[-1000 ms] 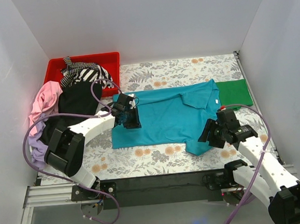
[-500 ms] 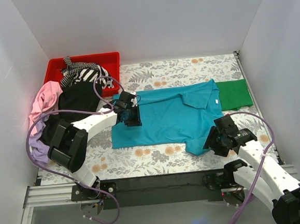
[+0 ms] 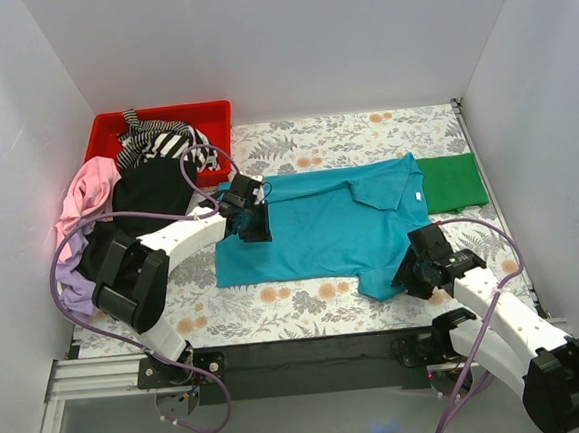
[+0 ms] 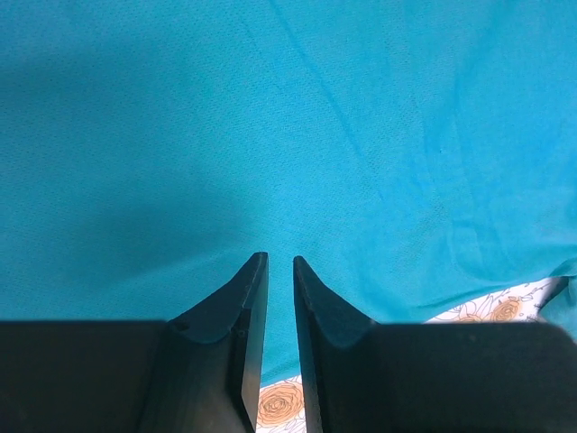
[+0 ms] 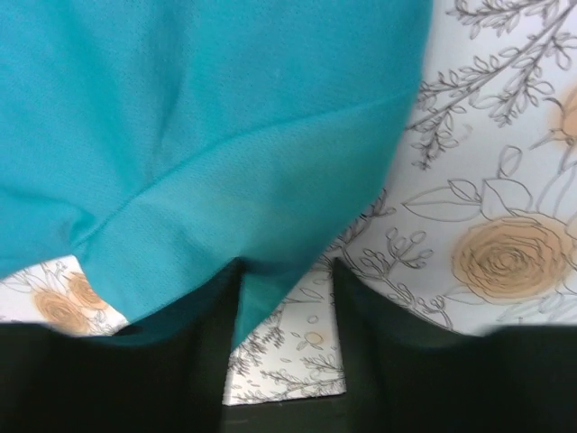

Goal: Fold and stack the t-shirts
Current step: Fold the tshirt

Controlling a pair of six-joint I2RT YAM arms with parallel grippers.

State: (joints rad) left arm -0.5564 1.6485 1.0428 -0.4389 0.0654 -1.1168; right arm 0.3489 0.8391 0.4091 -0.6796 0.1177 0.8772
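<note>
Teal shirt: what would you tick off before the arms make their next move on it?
1. Teal shirt spread on the table: ok.
2. Right gripper open, with the shirt's corner between its jaws: ok.
3. Left gripper holding the shirt's left edge: no; its jaws stand nearly shut over the cloth.
4. Green shirt folded, beside the collar: ok.

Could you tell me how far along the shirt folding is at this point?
Done: one green t-shirt looks folded at the far right. In hand: the teal t-shirt is spread flat, unfolded; the left gripper hovers over it, in from its left edge, the right gripper open around its near right corner. Left: the pile of shirts at the left.
</note>
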